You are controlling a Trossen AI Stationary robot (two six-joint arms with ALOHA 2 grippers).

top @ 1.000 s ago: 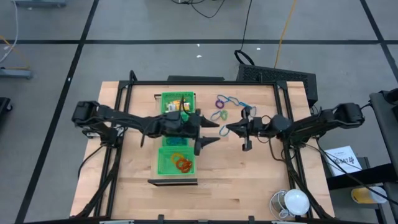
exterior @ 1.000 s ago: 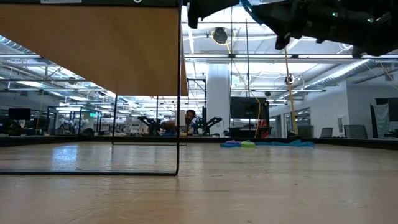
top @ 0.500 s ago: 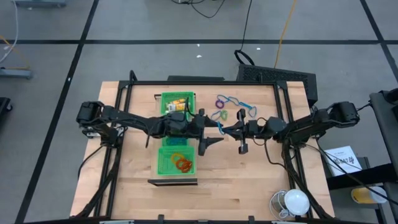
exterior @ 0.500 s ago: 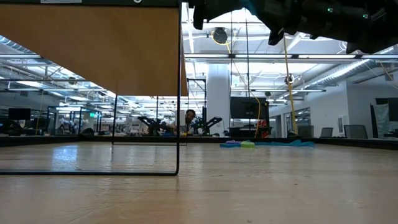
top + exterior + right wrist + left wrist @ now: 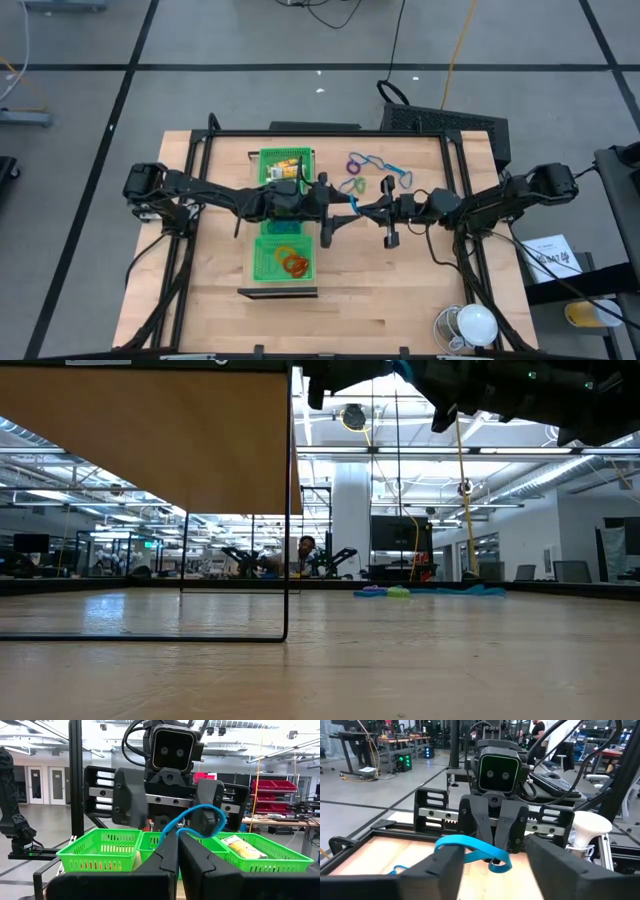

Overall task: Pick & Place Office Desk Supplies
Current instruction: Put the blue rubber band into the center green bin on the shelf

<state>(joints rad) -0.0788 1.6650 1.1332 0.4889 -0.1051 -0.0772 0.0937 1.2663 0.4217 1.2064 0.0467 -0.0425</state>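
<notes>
My right gripper [image 5: 366, 209] [image 5: 177, 845] is shut on a thin blue loop [image 5: 351, 205] [image 5: 470, 847] above the table's middle. My left gripper [image 5: 336, 208] faces it, level and open. Its two fingers [image 5: 131, 795] stand on either side of the loop; whether one touches the loop, I cannot tell. Several loose loops [image 5: 366, 170] [image 5: 398, 591] in blue, purple and green lie flat on the table farther back. The green tray [image 5: 258, 262] holds orange-red loops [image 5: 292, 263] in its near compartment and yellow pieces [image 5: 285, 165] in its far one. My right gripper pinches one end of the blue loop [image 5: 176, 831] between its two shut fingertips. The fingers come roughly level from the table's right. The loop is lifted clear of the table and bulges out beyond the fingertips, into the gap of the left gripper.
A black frame [image 5: 330, 133] runs around the table's far part. A white round object [image 5: 476, 325] sits at the near right corner. In the low view a brown board [image 5: 150, 440] on a thin black frame stands at the left.
My left gripper's fingers have drawn somewhat closer together around the blue loop. The loop stays lifted in my right gripper.
</notes>
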